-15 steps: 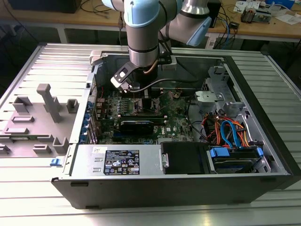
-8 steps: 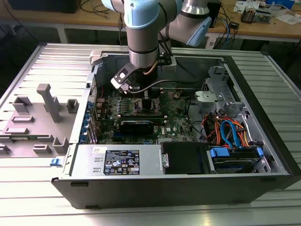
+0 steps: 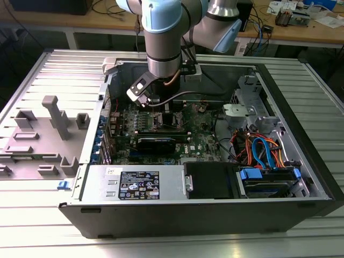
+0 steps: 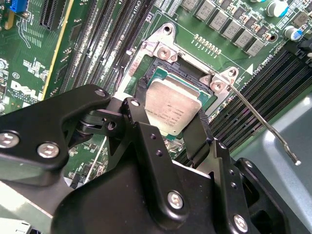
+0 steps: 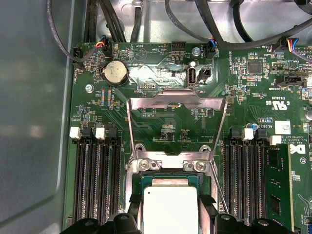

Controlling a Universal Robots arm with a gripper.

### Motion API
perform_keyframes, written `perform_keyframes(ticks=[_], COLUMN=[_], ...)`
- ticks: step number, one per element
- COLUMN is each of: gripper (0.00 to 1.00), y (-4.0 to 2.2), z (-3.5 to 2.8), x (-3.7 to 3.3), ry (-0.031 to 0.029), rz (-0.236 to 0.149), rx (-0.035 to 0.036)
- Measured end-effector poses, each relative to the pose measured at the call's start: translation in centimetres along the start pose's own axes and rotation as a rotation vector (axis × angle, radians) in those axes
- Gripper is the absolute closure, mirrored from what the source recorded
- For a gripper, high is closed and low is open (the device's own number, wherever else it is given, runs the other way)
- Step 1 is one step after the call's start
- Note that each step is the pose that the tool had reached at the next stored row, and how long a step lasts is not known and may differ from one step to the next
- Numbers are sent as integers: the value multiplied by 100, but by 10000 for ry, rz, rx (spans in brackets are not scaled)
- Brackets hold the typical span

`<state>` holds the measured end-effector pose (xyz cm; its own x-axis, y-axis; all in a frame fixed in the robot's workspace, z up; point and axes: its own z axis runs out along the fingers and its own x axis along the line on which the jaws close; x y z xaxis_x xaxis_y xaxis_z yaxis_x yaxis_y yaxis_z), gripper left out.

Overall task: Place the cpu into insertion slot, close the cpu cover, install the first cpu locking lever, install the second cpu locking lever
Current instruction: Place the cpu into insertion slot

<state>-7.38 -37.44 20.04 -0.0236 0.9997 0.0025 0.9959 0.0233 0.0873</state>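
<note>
Seating the cpu (image 4: 170,109), a small flat square chip with a dull silver-grey metal top, looks to be the step in hand: the black two-fingered gripper (image 4: 170,119) is closed on two opposite edges of it. In both wrist views the chip lies squarely within the insertion slot (image 4: 187,73), the square dark socket with a silvery metal rim on the green circuit board (image 5: 146,73). Whether it rests on the contacts or hangs just above them I cannot tell.

Doing this well means keeping the chip level, with its edges parallel to the rim. It should go straight down with no sideways slide and no pressing (the contacts beneath would likely bend easily).

The cpu cover (image 5: 146,102), a thin silvery metal frame with a large square cut-out, is swung back clear of the socket. A thin grey metal locking lever (image 4: 263,126) juts out beside the socket, unlatched.
</note>
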Motion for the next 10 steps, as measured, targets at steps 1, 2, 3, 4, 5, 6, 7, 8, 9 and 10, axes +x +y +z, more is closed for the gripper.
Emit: perform_keyframes(ticks=[1, 2, 3, 4, 5, 6, 7, 8, 9, 10], gripper=[46, 46, 46, 46, 46, 46, 46, 46, 46, 46], y=[0, 0, 0, 0, 0, 0, 0, 0, 0, -1], z=[0, -1, -2, -3, -3, -2, -2, -1, 1, 3], x=[0, 0, 0, 0, 0, 0, 0, 0, 0, 0], ry=[0, -2, -13, -17, -19, -22, -22, -23, -22, -20], rz=[0, 0, 6, 17, 40, 70, 88, 112, 123, 124], rx=[0, -1, -1, 1, 1, 1, 1, 1, 0, 0])
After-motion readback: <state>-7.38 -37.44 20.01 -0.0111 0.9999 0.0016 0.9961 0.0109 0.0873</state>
